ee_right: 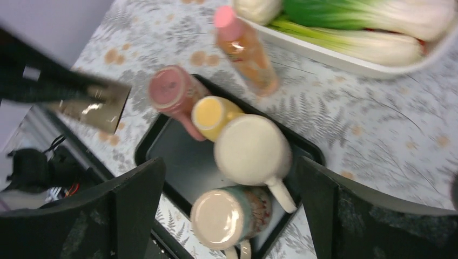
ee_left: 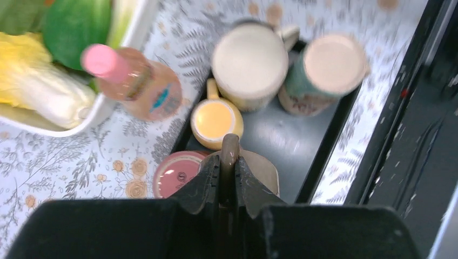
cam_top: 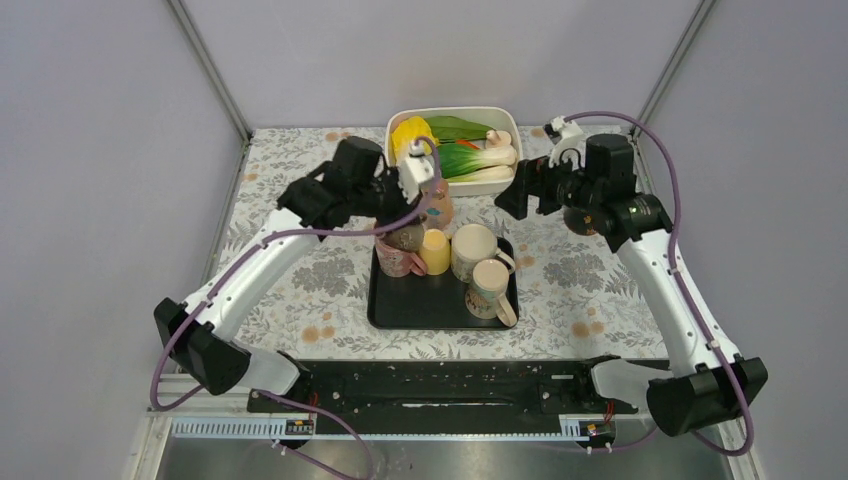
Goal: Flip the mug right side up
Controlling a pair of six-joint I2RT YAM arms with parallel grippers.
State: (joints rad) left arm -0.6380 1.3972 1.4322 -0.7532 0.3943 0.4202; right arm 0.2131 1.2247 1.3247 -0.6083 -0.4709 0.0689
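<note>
This is a robot test cell in a lab, dressed up to look like a kitchen. Plain grey walls and bare metal frame posts close in the table. Two robot arms are bolted to a black rail at its near edge, and purple cables loop along them. The household touches are props: a floral cloth over the table, a black tray of mugs, a white tub of vegetables and a pink-capped bottle.

Bright, even light; wrist views smeared, perhaps by motion; glare on the mug.
</note>
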